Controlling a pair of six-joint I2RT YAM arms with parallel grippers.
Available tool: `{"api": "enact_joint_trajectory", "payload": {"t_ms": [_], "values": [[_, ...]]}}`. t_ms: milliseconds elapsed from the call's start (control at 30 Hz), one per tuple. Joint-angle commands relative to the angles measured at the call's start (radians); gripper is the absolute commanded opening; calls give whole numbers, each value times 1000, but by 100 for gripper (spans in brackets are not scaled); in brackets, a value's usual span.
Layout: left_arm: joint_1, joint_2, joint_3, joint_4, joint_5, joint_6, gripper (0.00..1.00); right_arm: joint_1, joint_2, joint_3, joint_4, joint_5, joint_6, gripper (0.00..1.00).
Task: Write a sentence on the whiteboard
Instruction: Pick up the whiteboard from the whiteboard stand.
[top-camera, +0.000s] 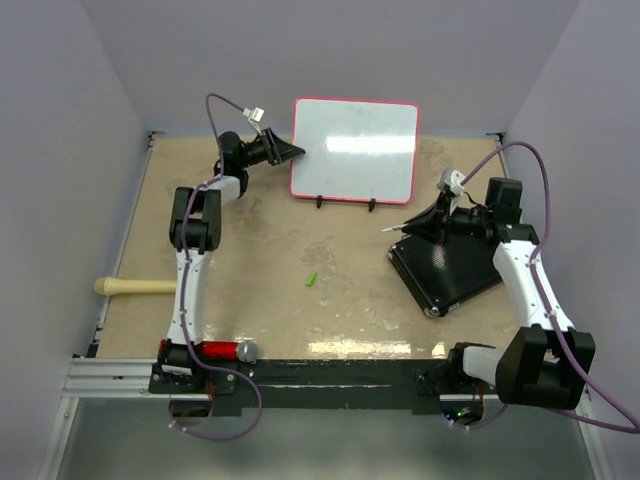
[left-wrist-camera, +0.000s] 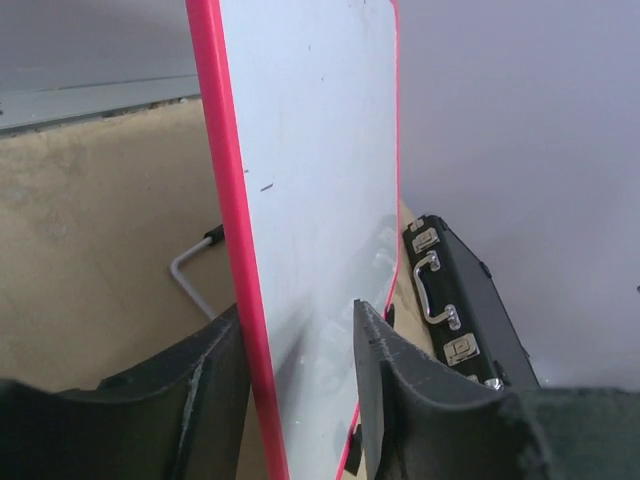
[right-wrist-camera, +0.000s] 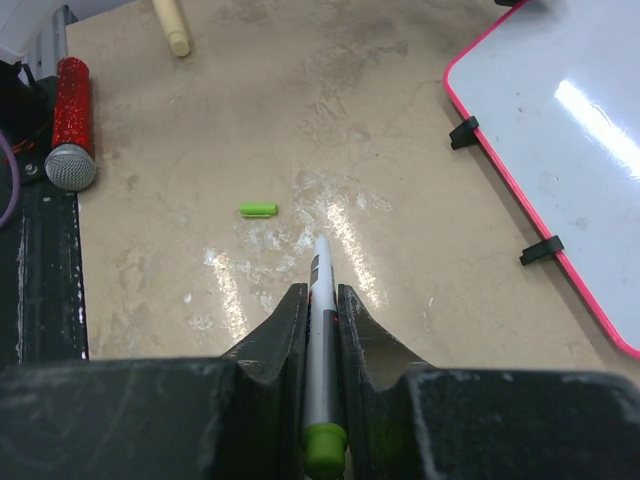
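The whiteboard (top-camera: 355, 150) stands upright at the far middle of the desk (top-camera: 250, 270). The left fingers (left-wrist-camera: 215, 370) are spread, one on each side of its left red rim. Right of the whiteboard, over a black case (top-camera: 455, 270), the right fingers (right-wrist-camera: 285, 330) pinch a marker (right-wrist-camera: 320, 300); before the whiteboard lies a green cap (right-wrist-camera: 258, 209)

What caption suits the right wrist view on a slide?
Right fingers grip a grey, green-ended marker over the beige tabletop; small green cylinder ahead, glossy red-rimmed whiteboard at right.
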Motion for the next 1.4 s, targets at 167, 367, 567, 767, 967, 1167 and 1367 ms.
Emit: {"api": "enact_joint_trajectory", "payload": {"t_ms": [167,367,567,767,967,1167,1367], "values": [[-25,35,120,49,23,-19,0,-14,-7,23,-16,-37,-22,0],[-19,-12,117,75,17,-24,0,-22,-15,20,-16,-45,-22,0],[-10,-117,123,91,-63,-38,0,-23,-26,20,-18,-54,-22,0],[-10,-207,125,105,-137,-70,0,-26,-39,18,-16,-63,-20,0],[-11,-293,93,108,-200,-96,0,-28,-52,17,-16,-65,-19,0],[-13,-385,56,141,-235,-153,0,-28,-69,15,-15,-69,-14,0],[-11,-586,-171,203,-276,-183,0,-30,-95,38,-39,-71,-16,0]]}}
